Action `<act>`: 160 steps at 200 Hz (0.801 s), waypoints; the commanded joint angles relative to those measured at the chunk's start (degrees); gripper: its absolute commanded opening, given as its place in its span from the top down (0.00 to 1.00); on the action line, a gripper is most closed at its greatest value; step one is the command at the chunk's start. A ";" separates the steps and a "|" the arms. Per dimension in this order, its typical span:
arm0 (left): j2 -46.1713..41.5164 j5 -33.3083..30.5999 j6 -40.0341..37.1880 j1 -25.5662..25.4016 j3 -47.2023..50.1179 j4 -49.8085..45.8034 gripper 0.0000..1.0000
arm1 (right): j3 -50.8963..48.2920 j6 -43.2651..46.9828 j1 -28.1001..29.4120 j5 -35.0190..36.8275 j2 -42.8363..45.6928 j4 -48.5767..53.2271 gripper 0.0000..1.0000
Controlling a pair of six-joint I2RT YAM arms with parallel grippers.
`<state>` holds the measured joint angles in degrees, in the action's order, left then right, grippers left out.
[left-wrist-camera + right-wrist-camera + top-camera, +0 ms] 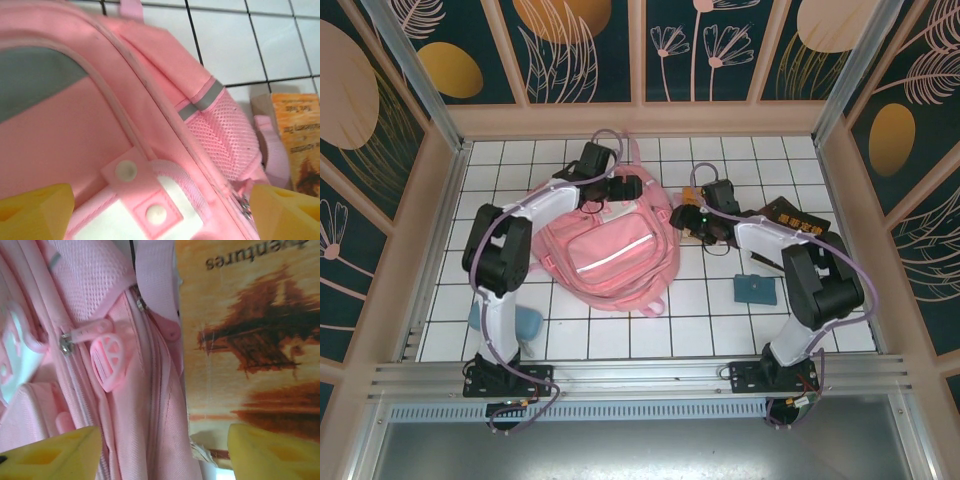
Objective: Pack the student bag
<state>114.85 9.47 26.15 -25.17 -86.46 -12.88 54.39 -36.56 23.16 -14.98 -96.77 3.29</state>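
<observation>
A small blue case [757, 290] is lying on the white tiled table [720, 330] nearest the arm bases, behind the right pincer [698, 218] and well apart from it; the student bag [610, 250] is lying flat in the middle of the table, front pocket up, reaching from the near tiles to right under the left pincer [610, 185]; the left pincer is hanging over the bag's far top end, its yellow fingertips [35, 210] standing wide apart and gripping nothing, with pink fabric and a mesh side pocket [225, 130] lying below and ahead of it; the right pincer is standing at the bag's right edge, its jaws spread and holding nothing; between its fingertips the bag's zip seam and the edge of an orange book [250, 340] are showing; a pink zip pull [107, 360] is resting just ahead of it on the bag side; a dark book [795, 218] is lying to its right.
</observation>
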 commanded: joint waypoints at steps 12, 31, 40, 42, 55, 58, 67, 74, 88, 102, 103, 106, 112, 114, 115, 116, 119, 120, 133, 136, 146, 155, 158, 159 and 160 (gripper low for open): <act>-14.16 -10.77 8.58 0.60 10.17 -2.14 0.11 | 2.14 1.08 2.96 -4.26 -1.38 -0.19 0.41; -22.03 -13.75 13.40 1.50 20.06 -1.79 0.16 | 1.82 0.71 4.22 -4.77 -1.67 -0.46 0.48; -25.35 -15.00 15.75 1.78 24.69 -1.88 0.18 | 1.79 0.70 4.72 -5.24 -2.10 -0.72 0.53; -26.00 -15.23 16.14 1.83 25.40 -1.81 0.19 | 1.82 0.76 4.77 -5.41 -2.24 -0.78 0.56; -30.16 -16.79 18.88 1.96 31.21 -2.09 0.25 | 2.47 0.33 5.26 -6.23 -3.18 0.15 0.65; -30.98 -16.91 19.15 1.97 32.77 -2.14 0.26 | 2.48 0.22 5.39 -6.39 -3.24 0.11 0.67; -32.95 -16.54 18.91 1.97 35.94 -2.12 0.27 | 2.18 -0.19 5.77 -6.74 -3.41 -0.20 0.69; -33.96 -16.57 18.40 2.02 37.57 -2.67 0.28 | 1.94 -0.80 6.14 -6.88 -3.28 -0.43 0.70; -34.49 -16.33 18.13 2.18 39.83 -3.09 0.32 | 1.01 -1.76 6.77 -7.63 -2.92 -1.36 0.70; -33.49 -14.57 18.48 2.31 41.35 -1.73 0.36 | 0.24 -3.00 7.45 -8.19 -2.48 -2.10 0.71; -33.34 -14.48 18.49 2.32 41.45 -1.59 0.36 | 0.22 -3.08 7.53 -8.16 -2.47 -2.21 0.71; -33.04 -13.99 18.57 2.32 41.63 -1.20 0.38 | -0.07 -3.27 7.70 -8.29 -2.32 -2.50 0.71; -32.07 -13.40 18.72 2.32 41.78 -0.53 0.41 | -0.46 -3.77 7.87 -8.39 -1.97 -2.83 0.72; -31.60 -13.29 18.68 2.32 41.80 -0.29 0.42 | -0.61 -3.98 7.87 -8.40 -1.90 -2.89 0.72; -31.43 -13.23 18.68 2.32 41.80 -0.12 0.42 | -0.65 -4.10 7.87 -8.40 -1.87 -2.91 0.72; -31.21 -13.20 18.72 2.32 41.81 0.01 0.42 | -0.80 -4.21 7.87 -8.40 -1.77 -3.01 0.72; -30.61 -13.14 18.72 2.34 41.76 0.30 0.43 | -1.18 -4.53 8.44 -8.40 -1.60 -3.30 0.72; -30.36 -13.11 18.65 2.37 41.74 0.35 0.43 | -1.33 -4.64 8.77 -8.44 -1.55 -3.38 0.72; -27.55 -13.28 18.23 2.58 40.75 1.18 0.48 | -3.28 -6.09 10.42 -8.91 -0.64 -4.69 0.73; -26.67 -13.33 17.97 2.66 40.43 1.46 0.49 | -3.71 -6.52 10.75 -9.04 -0.43 -5.08 0.73; -24.63 -13.96 16.96 2.96 39.08 2.02 0.49 | -5.17 -7.65 11.84 -9.42 0.13 -6.28 0.73; -22.55 -14.37 16.01 3.69 37.66 2.53 0.50 | -6.39 -8.28 12.84 -9.92 0.34 -7.30 0.73; -21.91 -14.31 15.57 4.10 37.15 2.64 0.50 | -6.69 -8.39 13.08 -10.16 0.41 -7.69 0.73; -21.71 -14.31 15.45 4.26 37.02 2.71 0.50 | -6.81 -8.46 13.16 -10.20 0.43 -7.95 0.73; -21.48 -14.26 15.39 4.35 36.86 2.79 0.50 | -6.91 -8.50 13.28 -10.31 0.39 -8.13 0.73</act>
<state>88.47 -5.69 43.51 -22.13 -46.11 -13.67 50.81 -41.47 32.99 -20.69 -98.45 -1.91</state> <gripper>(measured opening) 0.505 0.275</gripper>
